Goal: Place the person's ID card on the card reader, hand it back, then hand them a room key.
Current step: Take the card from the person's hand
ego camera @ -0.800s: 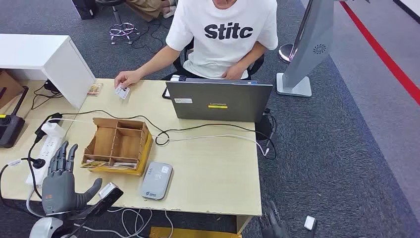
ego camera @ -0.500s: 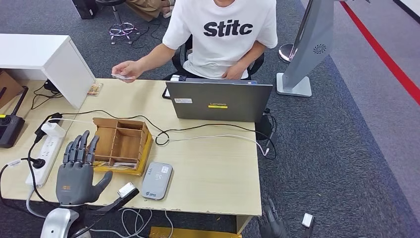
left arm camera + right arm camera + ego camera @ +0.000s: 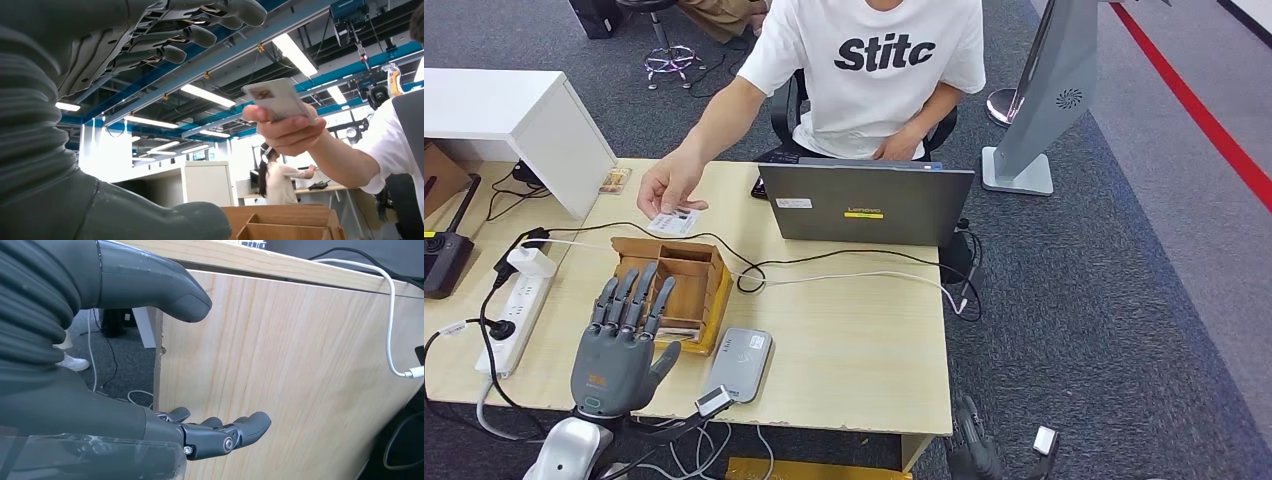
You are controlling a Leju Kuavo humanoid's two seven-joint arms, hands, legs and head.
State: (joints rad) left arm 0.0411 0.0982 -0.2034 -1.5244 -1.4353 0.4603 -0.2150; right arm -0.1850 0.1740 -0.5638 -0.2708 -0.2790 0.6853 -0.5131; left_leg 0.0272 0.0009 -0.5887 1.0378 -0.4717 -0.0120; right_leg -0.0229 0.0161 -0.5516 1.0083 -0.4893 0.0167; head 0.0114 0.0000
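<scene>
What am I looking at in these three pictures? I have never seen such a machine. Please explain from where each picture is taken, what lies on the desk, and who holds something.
This is a humanoid robot facing a person across a desk. The head view looks down from the robot's body. Its left robot hand is raised over the desk, fingers apart, holding nothing. The other two pictures come from cameras at the wrists. The left wrist view looks up past the left robot hand at the person's hand offering an ID card. The right wrist view shows the right robot hand, open, beside the desk's wooden side. On the desk lie a wooden compartment box, a grey card reader, a laptop, cables and a power strip.
</scene>
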